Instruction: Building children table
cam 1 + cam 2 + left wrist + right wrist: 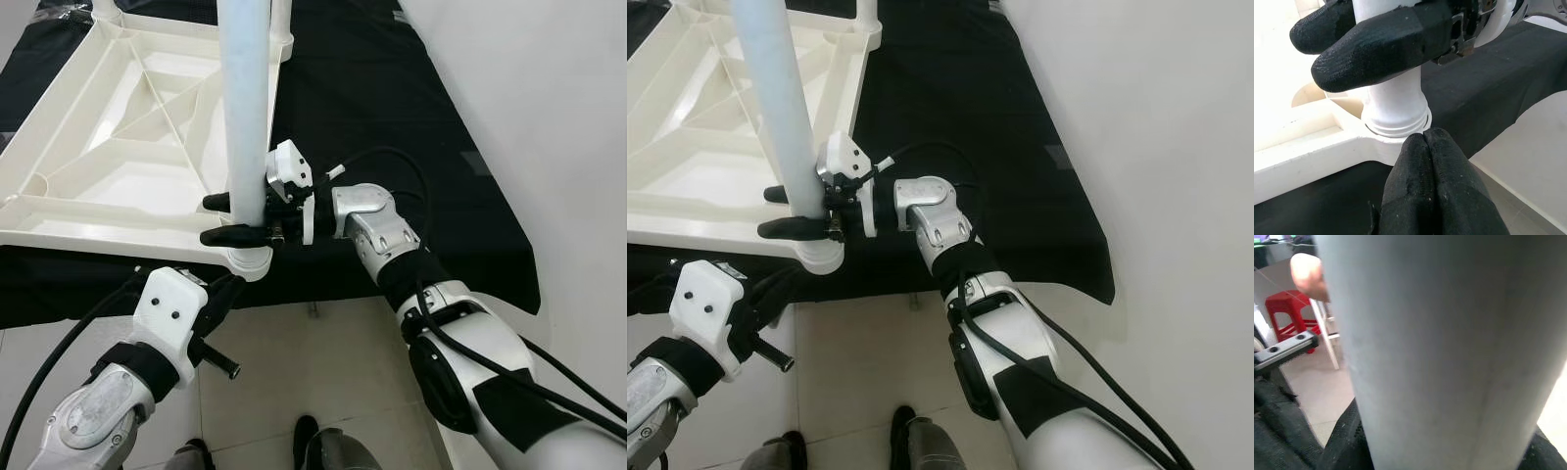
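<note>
The table leg [245,108] runs out past the top edge of the head views, so its upper end is unseen; its foot sits inside the corner socket [251,262] of the tabletop [88,176], hiding the joint; the tabletop's far and left parts are cut off; in the right wrist view the leg is a pale blur; behind it a red stool [1288,316] is indistinct.

Black cloth [392,108] spread flat over the bench, its near edge hanging above the floor. Pale glossy tiled floor [294,362] below, grout lines visible. Plain white wall [549,117] along the cloth's right side. Red plastic stool [1288,316] standing on the floor in the background, with blurred white legs just beside it.
</note>
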### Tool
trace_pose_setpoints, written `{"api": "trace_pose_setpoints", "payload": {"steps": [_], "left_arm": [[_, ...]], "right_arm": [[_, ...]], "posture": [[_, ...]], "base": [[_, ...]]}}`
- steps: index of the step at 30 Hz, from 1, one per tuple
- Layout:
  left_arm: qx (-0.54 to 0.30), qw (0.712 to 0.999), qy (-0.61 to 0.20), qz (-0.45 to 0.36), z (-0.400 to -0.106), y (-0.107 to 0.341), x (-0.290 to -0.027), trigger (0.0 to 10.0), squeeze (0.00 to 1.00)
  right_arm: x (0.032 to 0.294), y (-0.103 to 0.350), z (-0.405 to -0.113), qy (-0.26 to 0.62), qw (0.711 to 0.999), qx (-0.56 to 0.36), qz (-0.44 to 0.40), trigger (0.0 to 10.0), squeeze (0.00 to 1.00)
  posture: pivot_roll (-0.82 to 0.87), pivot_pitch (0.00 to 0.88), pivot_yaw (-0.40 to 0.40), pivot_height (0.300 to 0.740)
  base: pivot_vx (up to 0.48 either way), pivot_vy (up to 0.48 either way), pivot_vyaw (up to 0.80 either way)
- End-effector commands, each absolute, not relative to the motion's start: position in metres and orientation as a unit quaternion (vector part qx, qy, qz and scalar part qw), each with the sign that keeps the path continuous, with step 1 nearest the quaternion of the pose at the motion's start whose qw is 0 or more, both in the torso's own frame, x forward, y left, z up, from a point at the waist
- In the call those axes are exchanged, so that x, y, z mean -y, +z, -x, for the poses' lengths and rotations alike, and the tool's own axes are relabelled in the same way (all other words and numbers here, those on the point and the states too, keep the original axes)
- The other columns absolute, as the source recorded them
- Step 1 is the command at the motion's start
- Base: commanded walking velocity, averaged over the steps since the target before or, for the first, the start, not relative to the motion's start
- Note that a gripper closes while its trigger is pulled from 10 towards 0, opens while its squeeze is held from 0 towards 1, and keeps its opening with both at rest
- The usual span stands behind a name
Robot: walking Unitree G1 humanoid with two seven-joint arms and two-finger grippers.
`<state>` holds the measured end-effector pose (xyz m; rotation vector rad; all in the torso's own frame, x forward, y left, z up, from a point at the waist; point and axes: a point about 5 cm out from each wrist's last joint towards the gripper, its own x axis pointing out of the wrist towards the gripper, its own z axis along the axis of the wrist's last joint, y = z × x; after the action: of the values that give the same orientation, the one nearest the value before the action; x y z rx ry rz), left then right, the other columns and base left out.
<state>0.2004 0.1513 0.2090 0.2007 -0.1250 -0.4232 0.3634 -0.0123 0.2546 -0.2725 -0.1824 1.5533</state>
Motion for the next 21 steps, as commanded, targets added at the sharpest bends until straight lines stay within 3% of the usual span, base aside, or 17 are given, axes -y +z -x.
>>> {"api": "trace_pose_setpoints", "payload": {"steps": [1, 2, 3, 5, 6, 7, 8, 9, 10, 13, 14, 18, 19, 21], "left_arm": [[0.05, 0.97, -0.215, -0.1, -0.197, 0.205, -0.15, 10.0, 0.0], [0.049, 0.97, -0.216, -0.098, -0.197, 0.205, -0.15, 10.0, 0.0], [0.049, 0.97, -0.216, -0.098, -0.197, 0.205, -0.15, 10.0, 0.0], [0.046, 0.97, -0.219, -0.094, -0.195, 0.204, -0.15, 10.0, 0.0], [0.043, 0.97, -0.219, -0.092, -0.195, 0.203, -0.152, 10.0, 0.0], [0.043, 0.97, -0.219, -0.092, -0.195, 0.203, -0.152, 10.0, 0.0], [0.042, 0.971, -0.219, -0.092, -0.194, 0.203, -0.153, 10.0, 0.0], [0.041, 0.971, -0.219, -0.091, -0.194, 0.203, -0.154, 10.0, 0.0], [0.041, 0.971, -0.219, -0.091, -0.194, 0.203, -0.154, 10.0, 0.0], [0.036, 0.97, -0.222, -0.092, -0.194, 0.2, -0.154, 10.0, 0.0], [0.036, 0.97, -0.222, -0.091, -0.195, 0.2, -0.153, 10.0, 0.0], [0.04, 0.97, -0.221, -0.092, -0.196, 0.202, -0.151, 10.0, 0.0], [0.041, 0.97, -0.221, -0.092, -0.196, 0.203, -0.151, 10.0, 0.0], [0.042, 0.97, -0.22, -0.092, -0.196, 0.203, -0.151, 10.0, 0.0]], "right_arm": [[0.015, 0.236, -0.365, 0.691, 0.711, 0.043, 0.122, 0.0, 0.0], [0.027, 0.226, -0.371, 0.65, 0.749, 0.03, 0.124, 0.0, 0.0], [0.027, 0.226, -0.371, 0.65, 0.749, 0.03, 0.124, 0.0, 0.0], [0.063, 0.191, -0.384, 0.477, 0.873, -0.013, 0.105, 0.0, 0.0], [0.083, 0.163, -0.381, 0.31, 0.946, -0.041, 0.079, 0.0, 0.0], [0.083, 0.163, -0.381, 0.31, 0.946, -0.041, 0.079, 0.0, 0.0], [0.099, 0.146, -0.375, 0.188, 0.978, -0.065, 0.067, 0.0, 0.0], [0.11, 0.137, -0.369, 0.116, 0.988, -0.078, 0.061, 0.0, 0.0], [0.11, 0.137, -0.369, 0.116, 0.988, -0.078, 0.061, 0.0, 0.0], [0.078, 0.129, -0.344, 0.207, 0.974, -0.072, 0.049, 0.0, 0.0], [0.058, 0.134, -0.343, 0.251, 0.966, -0.06, 0.037, 0.0, 0.0], [0.028, 0.147, -0.348, 0.31, 0.949, -0.037, 0.035, 0.0, 0.0], [0.024, 0.15, -0.35, 0.319, 0.947, -0.034, 0.034, 10.0, 0.0], [0.021, 0.153, -0.352, 0.323, 0.945, -0.032, 0.032, 10.0, 0.0]], "posture": [[0.19, 0.289, -0.171, 0.74], [0.16, 0.297, -0.167, 0.74], [0.16, 0.297, -0.167, 0.74], [0.14, 0.31, -0.175, 0.74], [0.12, 0.318, -0.169, 0.74], [0.12, 0.318, -0.169, 0.74], [0.11, 0.32, -0.166, 0.74], [0.11, 0.32, -0.166, 0.74], [0.11, 0.32, -0.166, 0.74], [0.11, 0.325, -0.155, 0.74], [0.13, 0.312, -0.15, 0.74], [0.14, 0.308, -0.157, 0.74], [0.14, 0.305, -0.163, 0.74], [0.14, 0.305, -0.163, 0.74]], "base": [[0.0, 0.0, 0.0], [0.0, 0.0, 0.0], [0.0, 0.0, 0.0], [0.0, 0.0, 0.0], [0.0, 0.0, 0.0], [0.0, 0.0, 0.0], [0.0, 0.0, 0.0], [0.0, 0.0, 0.0], [0.0, 0.0, 0.0], [0.0, 0.0, 0.0], [0.0, 0.0, 0.0], [0.0, 0.0, 0.0], [0.0, 0.0, 0.0], [0.0, 0.0, 0.0]]}}
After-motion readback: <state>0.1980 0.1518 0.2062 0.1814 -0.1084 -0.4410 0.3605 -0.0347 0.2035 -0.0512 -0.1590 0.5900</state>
